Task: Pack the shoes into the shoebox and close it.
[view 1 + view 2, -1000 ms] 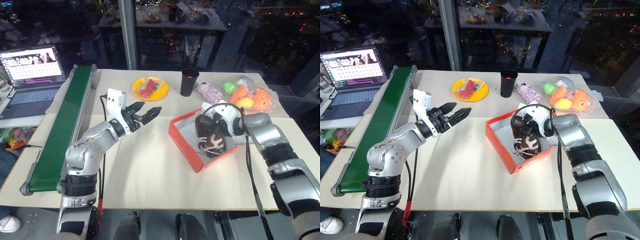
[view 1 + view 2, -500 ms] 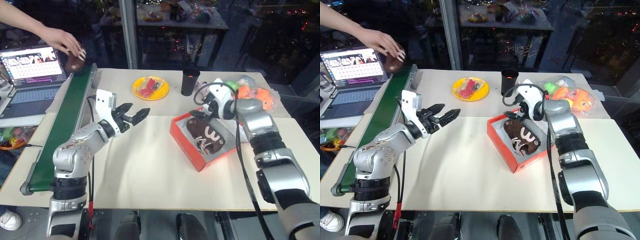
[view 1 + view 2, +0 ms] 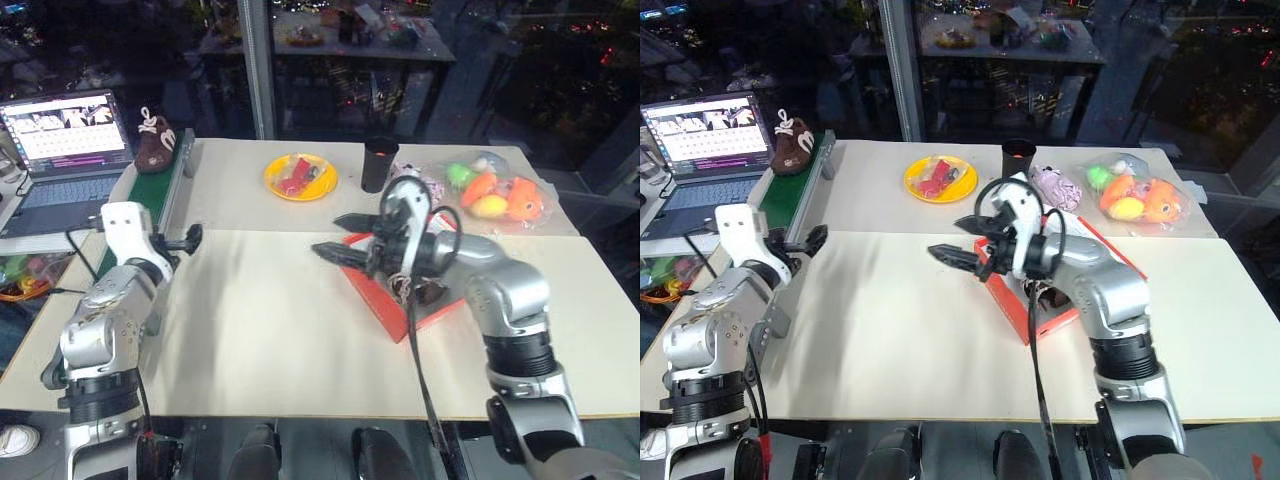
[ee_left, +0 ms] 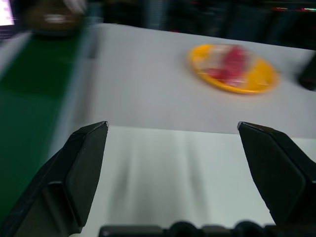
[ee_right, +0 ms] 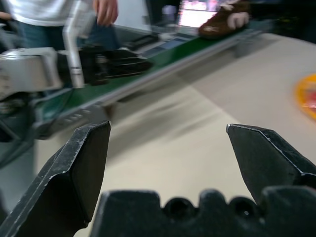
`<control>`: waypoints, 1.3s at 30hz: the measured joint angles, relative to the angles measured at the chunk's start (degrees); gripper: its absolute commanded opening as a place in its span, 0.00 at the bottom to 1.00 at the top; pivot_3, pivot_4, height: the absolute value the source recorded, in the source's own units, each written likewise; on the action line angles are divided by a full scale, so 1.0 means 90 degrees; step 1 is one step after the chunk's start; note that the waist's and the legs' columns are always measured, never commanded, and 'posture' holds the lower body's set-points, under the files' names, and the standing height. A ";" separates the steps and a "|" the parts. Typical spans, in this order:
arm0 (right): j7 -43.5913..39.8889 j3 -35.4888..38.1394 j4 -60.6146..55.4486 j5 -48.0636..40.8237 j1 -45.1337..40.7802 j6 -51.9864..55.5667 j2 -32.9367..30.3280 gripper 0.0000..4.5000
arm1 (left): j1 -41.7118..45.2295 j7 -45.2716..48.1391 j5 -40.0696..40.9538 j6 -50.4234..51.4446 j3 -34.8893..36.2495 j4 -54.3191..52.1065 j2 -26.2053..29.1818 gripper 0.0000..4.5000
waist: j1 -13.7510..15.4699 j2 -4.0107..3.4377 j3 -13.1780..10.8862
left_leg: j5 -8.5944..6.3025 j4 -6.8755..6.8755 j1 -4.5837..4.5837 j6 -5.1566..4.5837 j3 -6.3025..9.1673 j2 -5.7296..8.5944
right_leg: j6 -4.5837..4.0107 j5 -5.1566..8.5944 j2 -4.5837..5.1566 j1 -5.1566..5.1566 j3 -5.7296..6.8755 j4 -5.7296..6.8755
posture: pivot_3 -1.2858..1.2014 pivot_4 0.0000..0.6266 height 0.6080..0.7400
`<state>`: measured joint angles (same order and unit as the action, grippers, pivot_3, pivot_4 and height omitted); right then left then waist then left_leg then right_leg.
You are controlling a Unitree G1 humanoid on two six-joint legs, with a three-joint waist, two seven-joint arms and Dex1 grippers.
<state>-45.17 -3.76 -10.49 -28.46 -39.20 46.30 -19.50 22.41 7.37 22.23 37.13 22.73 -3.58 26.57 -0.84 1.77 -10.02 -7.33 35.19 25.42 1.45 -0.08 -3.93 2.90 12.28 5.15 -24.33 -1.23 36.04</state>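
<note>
One dark brown shoe (image 3: 155, 145) with white laces sits on the far end of the green conveyor belt (image 3: 120, 260); the right wrist view shows this shoe (image 5: 224, 22) too. The red shoebox (image 3: 392, 312) lies right of centre, mostly hidden behind my right forearm, with a dark shoe (image 3: 430, 293) just visible inside. My right gripper (image 3: 342, 236) hovers open and empty above the table, left of the box. My left gripper (image 3: 180, 240) is open and empty beside the belt's edge, well short of the shoe there.
A yellow plate (image 3: 300, 176) with red pieces, a black cup (image 3: 378, 164) and a bag of colourful toys (image 3: 495, 195) stand at the back. A laptop (image 3: 65, 135) sits left of the belt. In the right wrist view a person (image 5: 49, 15) stands beyond the belt.
The person's hand left a shoe on the belt and withdrew. My right gripper let go of the shoe in the box, rose and swung left. My left arm swung left to the belt.
</note>
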 measured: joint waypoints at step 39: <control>0.0277 -0.0998 0.0022 0.1072 0.0443 -0.0649 -0.0497 1.00 | 0.1828 0.1902 -0.0967 -0.3461 -0.0047 0.6347 0.1614 0.88 | 0.0009 0.0018 0.0007 | 0.0001 -0.0023 0.0005 0.0039 -0.0001 -0.0006 | 0.0011 0.0009 0.0003 -0.0013 0.0024 0.0000 | 0.52 0.24 0.97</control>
<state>-42.68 -12.74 -10.29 -18.82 -35.21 40.46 -23.97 38.86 24.49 13.52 5.98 22.30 53.54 41.10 -0.75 1.94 -9.96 -7.32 34.98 25.46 1.80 -0.09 -3.98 2.99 12.36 5.17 -24.45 -1.02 36.03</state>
